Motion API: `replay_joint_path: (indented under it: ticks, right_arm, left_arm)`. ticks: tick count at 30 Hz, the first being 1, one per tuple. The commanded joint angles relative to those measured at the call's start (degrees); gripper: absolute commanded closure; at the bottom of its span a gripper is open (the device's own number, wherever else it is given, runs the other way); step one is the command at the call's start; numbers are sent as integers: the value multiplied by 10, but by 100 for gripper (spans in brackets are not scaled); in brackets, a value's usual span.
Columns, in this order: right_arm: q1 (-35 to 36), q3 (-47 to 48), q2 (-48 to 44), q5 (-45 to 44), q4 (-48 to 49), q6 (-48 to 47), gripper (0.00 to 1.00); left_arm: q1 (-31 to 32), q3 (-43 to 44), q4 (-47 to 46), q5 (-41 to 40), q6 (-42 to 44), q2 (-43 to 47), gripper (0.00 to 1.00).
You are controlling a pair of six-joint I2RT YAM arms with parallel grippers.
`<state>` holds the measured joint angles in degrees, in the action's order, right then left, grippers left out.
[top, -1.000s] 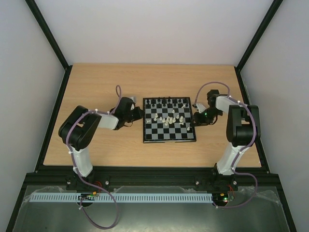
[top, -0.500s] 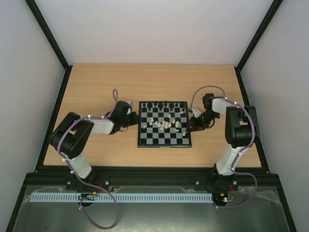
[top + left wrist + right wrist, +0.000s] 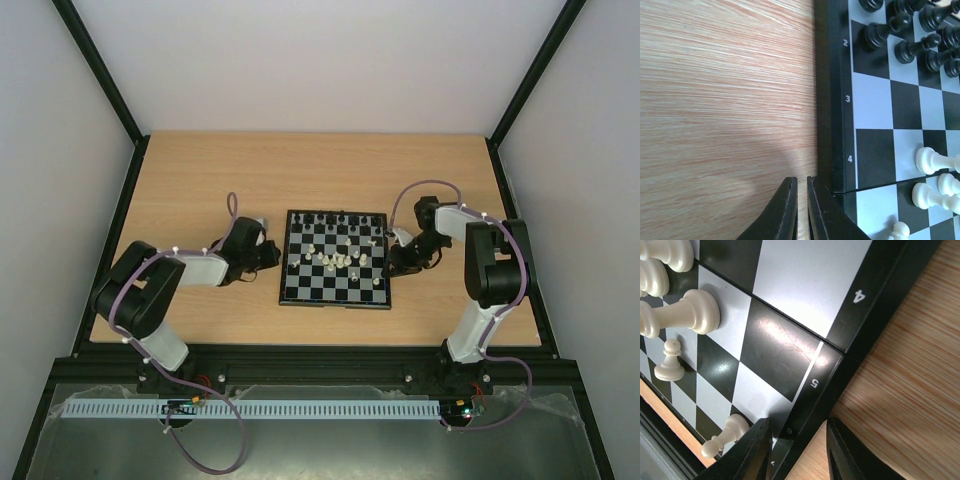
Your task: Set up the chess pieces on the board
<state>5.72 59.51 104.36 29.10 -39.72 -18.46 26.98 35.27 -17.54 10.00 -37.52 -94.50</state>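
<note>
my left gripper has its fingers pressed together with nothing between them. it sits low on the table, right against the left border of the board, near where the rim numbers run. my right gripper is at the opposite border with its fingers partly spread. one finger reaches over the rim onto the squares and the other is outside the board, above the wood. i cannot tell whether either finger is touching the rim.

the board lies flat in the middle of the table. the black pieces line its far edge, while the white pieces are bunched around its centre, not on their home rows.

the main risk i see is the board sliding. with a gripper at each side border, any sideways nudge could shove it, and those small pieces would likely rock or topple. the bunched white ones could knock each other over.

the second risk is on the right: a white pawn stands just inside the board from my inner finger. closing or sweeping inward there could clip it off its square.
</note>
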Motion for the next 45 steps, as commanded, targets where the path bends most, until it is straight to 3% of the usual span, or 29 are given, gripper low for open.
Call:
replay_joint_path:
  ticks: [1,4,9,11,18,22,26,32,41,45]
  right_arm:
    - [6,-3,-10,-9,-32,10,67]
    - [3,7,-31,-23,-36,16,65]
    - [-19,32,-70,-50,-36,34,60]
    - [-32,40,-90,-50,-34,43,60]
    - [-45,-12,-241,37,29,45,60]
    - [-45,-87,-342,57,91,45,57]
    - [-45,-113,-370,46,115,60,53]
    - [-45,-87,-298,-57,132,102,51]
    - [-45,21,-74,-26,98,141,57]
    - [-45,40,-29,-7,100,146,60]
  left_arm:
    - [-17,-4,23,-11,19,28,91]
    - [-27,-5,42,-18,29,61,87]
    - [-27,2,89,-2,67,120,62]
    - [-22,10,115,15,83,150,57]
    - [33,52,235,-9,131,215,51]
    - [56,99,312,-10,182,205,50]
    - [61,154,380,-35,221,169,48]
    - [54,185,390,-85,170,108,48]
    - [-31,172,236,9,120,48,51]
    - [-41,170,204,45,107,17,52]
